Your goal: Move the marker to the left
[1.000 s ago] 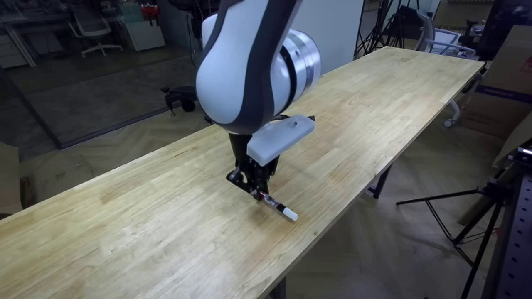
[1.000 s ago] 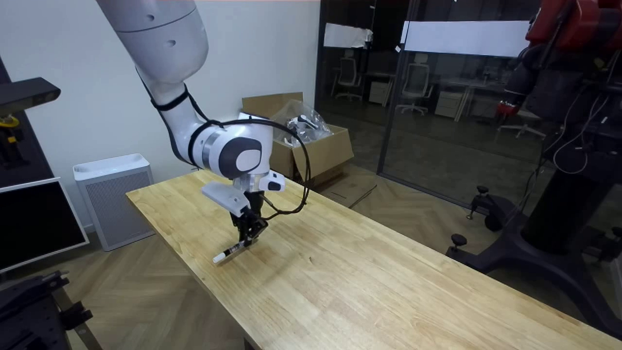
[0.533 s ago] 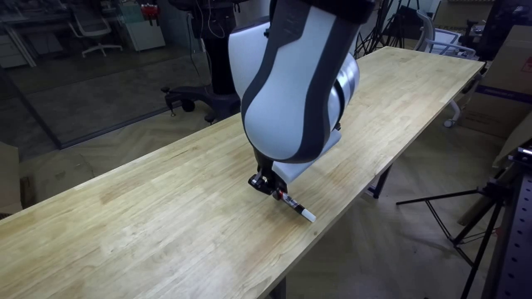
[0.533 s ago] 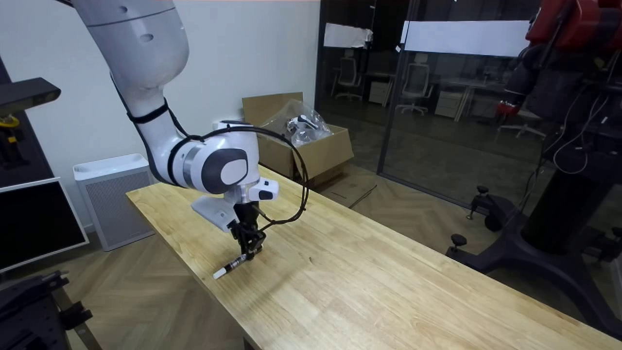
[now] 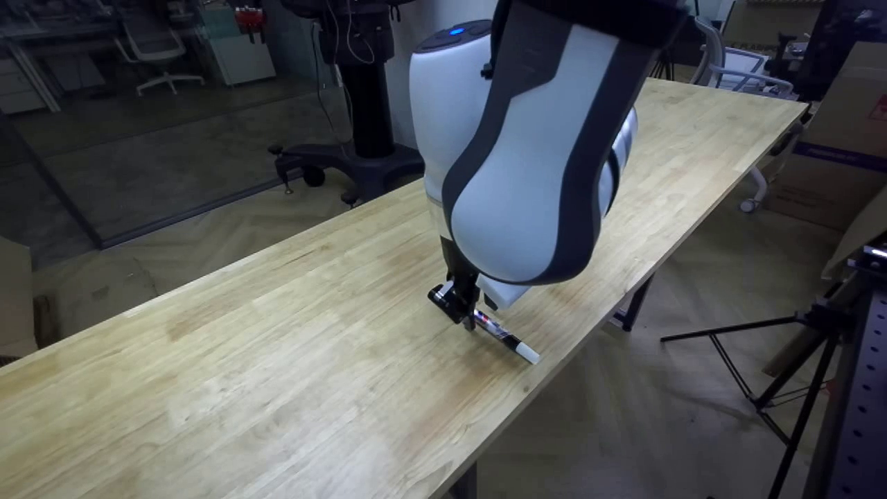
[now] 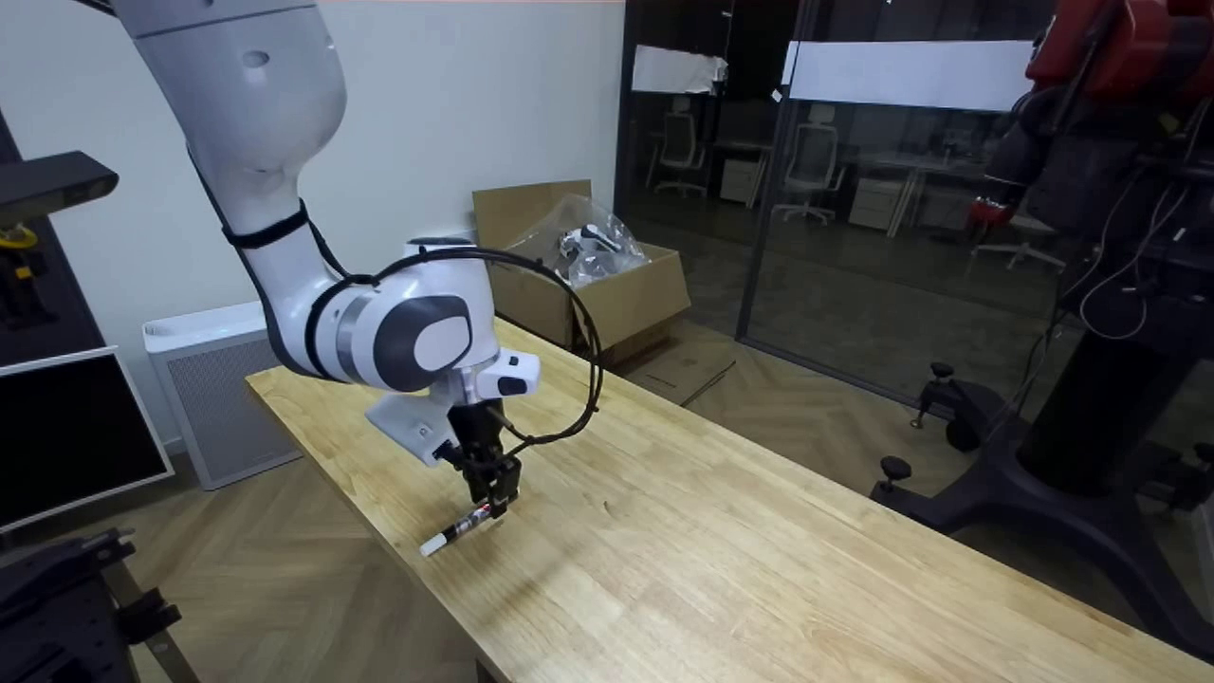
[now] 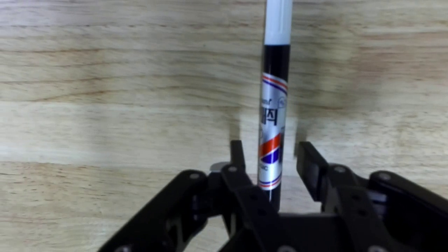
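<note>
The marker (image 5: 511,341) appears to lie flat on the long wooden table (image 5: 277,353) in both exterior views (image 6: 460,529). It has a white end, a black band and a silver label with red and blue stripes. In the wrist view the marker (image 7: 274,94) runs upright through the picture, white end at the top. My gripper (image 7: 270,154) is open around its lower part, with a gap on each side. In both exterior views my gripper (image 5: 472,317) is low at the marker's rear end (image 6: 491,503). That rear end is partly hidden by the gripper.
The table's long edge (image 5: 568,357) passes close to the marker's white end. A dark wheeled stand (image 5: 378,166) is beyond the opposite edge. An open cardboard box (image 6: 631,304) and a white air purifier (image 6: 223,408) stand by the wall. A tripod (image 5: 769,395) stands beside the table.
The gripper and marker have moved along the table, rightward in an exterior view and slightly nearer the camera in an exterior view. The fingers were at the marker's rear end; they now stand apart from it.
</note>
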Tool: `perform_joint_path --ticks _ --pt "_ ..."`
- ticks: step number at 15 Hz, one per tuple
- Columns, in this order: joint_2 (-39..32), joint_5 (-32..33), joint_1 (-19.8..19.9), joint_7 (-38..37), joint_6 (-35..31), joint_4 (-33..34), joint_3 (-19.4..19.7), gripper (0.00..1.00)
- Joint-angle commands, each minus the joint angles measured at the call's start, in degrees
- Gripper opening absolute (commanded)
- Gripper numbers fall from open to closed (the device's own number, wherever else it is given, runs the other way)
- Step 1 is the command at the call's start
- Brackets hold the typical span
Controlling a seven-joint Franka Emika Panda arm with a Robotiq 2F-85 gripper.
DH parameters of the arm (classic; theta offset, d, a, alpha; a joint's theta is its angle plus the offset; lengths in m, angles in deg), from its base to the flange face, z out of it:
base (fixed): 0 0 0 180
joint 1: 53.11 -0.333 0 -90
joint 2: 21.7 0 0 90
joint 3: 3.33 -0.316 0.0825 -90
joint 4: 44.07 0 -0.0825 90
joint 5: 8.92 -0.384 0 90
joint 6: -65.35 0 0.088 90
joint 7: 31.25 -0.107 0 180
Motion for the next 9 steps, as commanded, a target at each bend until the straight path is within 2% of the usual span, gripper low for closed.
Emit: perform_joint_path --ticks 1,4,9 --pt "3.6 0.6 -2.2 -2.6 -2.3 -3.7 2.3 0.77" --pt "6.2 0.9 -4.8 -3.5 -2.7 -5.4 4.8 0.97" --pt "12.4 0.4 -4.8 -4.4 -1.0 -8.1 4.1 1.00"
